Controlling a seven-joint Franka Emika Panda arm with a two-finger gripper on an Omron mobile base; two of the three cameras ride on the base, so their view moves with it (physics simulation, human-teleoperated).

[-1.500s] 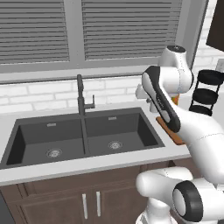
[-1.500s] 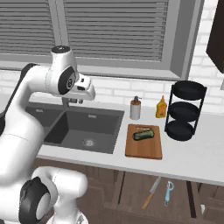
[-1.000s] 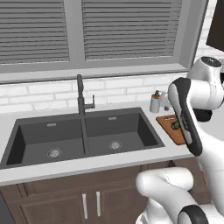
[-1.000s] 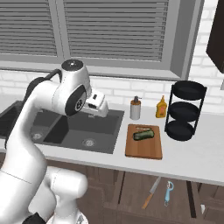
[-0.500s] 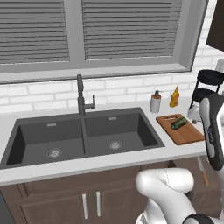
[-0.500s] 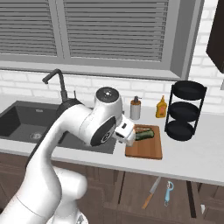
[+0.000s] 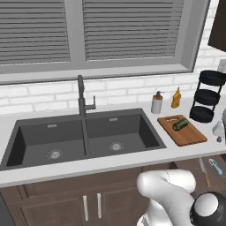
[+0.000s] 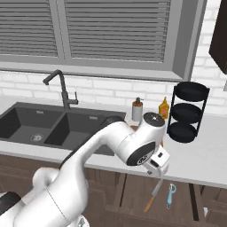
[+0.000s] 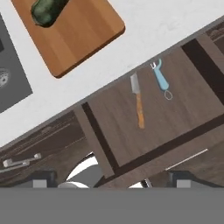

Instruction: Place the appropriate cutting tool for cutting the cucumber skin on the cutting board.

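Note:
The reddish-brown cutting board [image 7: 187, 133] [image 9: 83, 36] lies on the counter right of the sink, with the dark green cucumber [image 7: 180, 125] [image 9: 45, 10] on its far end. Below the counter's front edge an open drawer [image 9: 175, 118] holds a light blue peeler [image 9: 161, 79] [image 8: 170, 195] [image 7: 215, 166] and an orange-handled knife [image 9: 138, 104] [image 8: 153, 195] [image 7: 203, 169], side by side. My gripper [image 8: 158, 167] [image 9: 113, 180] hangs open and empty above the counter's front edge, over the drawer and apart from both tools. In the right base view my arm hides the board.
A dark double sink [image 7: 84, 137] with a black faucet [image 7: 82, 97] takes up the left of the counter. A soap dispenser [image 7: 156, 103] and an amber bottle [image 7: 176, 98] stand by the wall. A black three-tier rack [image 8: 189, 111] stands at the right.
My arm has swung right from above the sink, past the board, to the counter's front edge over the open drawer. The jaws have stayed open.

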